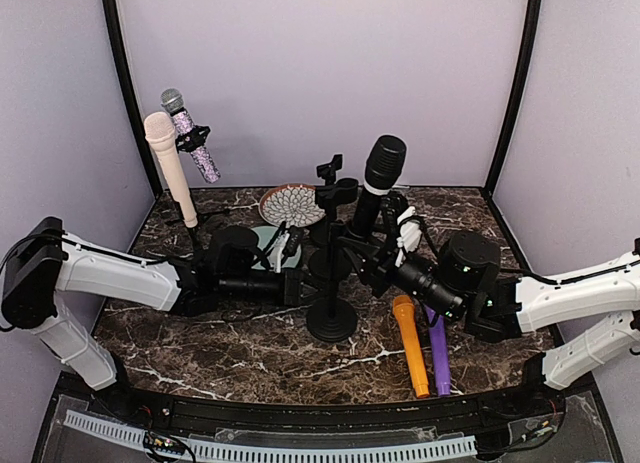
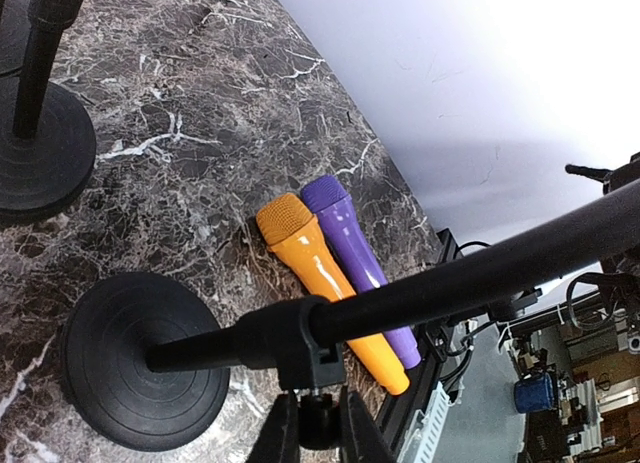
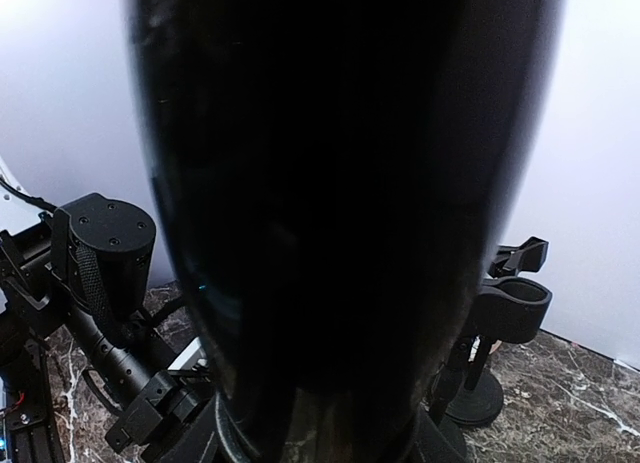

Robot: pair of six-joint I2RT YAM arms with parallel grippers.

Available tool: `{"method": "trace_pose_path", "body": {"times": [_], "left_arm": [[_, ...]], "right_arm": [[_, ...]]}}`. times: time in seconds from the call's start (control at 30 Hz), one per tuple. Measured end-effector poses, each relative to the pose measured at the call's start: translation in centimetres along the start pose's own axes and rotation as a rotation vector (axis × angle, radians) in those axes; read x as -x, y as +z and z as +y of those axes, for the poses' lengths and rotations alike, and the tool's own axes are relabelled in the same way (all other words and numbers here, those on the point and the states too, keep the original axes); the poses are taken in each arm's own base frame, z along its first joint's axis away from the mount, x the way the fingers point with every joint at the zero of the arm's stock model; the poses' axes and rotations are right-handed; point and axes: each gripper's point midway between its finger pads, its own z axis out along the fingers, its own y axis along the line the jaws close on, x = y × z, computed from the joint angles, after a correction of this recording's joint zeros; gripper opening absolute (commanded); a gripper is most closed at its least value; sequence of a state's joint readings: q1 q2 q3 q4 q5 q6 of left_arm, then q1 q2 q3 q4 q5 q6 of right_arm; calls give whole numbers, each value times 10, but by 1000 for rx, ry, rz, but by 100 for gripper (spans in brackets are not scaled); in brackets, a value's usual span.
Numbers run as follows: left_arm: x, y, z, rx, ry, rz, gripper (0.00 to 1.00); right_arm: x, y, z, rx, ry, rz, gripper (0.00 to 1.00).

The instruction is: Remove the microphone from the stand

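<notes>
Marbled tabletop (image 1: pixel 250 343), lilac walls (image 1: pixel 300 73) behind; left gripper (image 2: pixel 318 428) is clamped on the stand (image 1: pixel 331 283) pole; right gripper (image 1: pixel 385 251) grips the black microphone (image 1: pixel 380 173), upright just beside the stand's clip (image 1: pixel 338 190).

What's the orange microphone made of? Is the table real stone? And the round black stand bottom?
Orange microphone: looks like plastic, smooth and a bit shiny, with a dimpled head.
Table: dark marble look with white veins; possibly just printed.
Stand base: matte black with faint rings, metal or plastic, can't tell.
</notes>
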State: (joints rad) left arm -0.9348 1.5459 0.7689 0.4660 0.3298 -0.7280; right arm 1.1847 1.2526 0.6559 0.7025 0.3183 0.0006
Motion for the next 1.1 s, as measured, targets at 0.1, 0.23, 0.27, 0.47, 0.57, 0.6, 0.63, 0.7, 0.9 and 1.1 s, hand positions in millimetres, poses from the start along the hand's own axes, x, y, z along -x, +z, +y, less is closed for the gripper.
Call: {"method": "trace_pose_path", "body": {"times": [0.1, 0.23, 0.27, 0.47, 0.57, 0.6, 0.63, 0.7, 0.9, 1.1], "left_arm": [[-1, 1, 0, -33, -49, 3, 6], [-2, 3, -1, -87, -124, 5, 4], [-2, 3, -1, -101, -141, 6, 4], [-5, 6, -1, -183, -231, 2, 3], [-5, 7, -2, -220, -265, 0, 3], [-5, 7, -2, -233, -276, 1, 3], [-5, 8, -2, -240, -283, 3, 3], [-5, 8, -2, -251, -293, 6, 3], [-5, 8, -2, -260, -308, 14, 24], [-22, 11, 7, -172, -275, 85, 63]], "right_arm": [[0, 0, 0, -2, 5, 0, 24], [0, 0, -1, -5, 10, 1, 24], [0, 0, -1, -5, 11, 1, 24], [0, 0, -2, -10, 11, 1, 24], [0, 0, -2, -12, 11, 2, 24], [-1, 0, -2, -13, 11, 2, 24], [0, 0, -3, -14, 11, 2, 24], [-1, 0, -3, -16, 11, 2, 24], [-2, -1, -3, -15, 12, 3, 24], [-9, -2, -2, -9, 7, 35, 27]]}}
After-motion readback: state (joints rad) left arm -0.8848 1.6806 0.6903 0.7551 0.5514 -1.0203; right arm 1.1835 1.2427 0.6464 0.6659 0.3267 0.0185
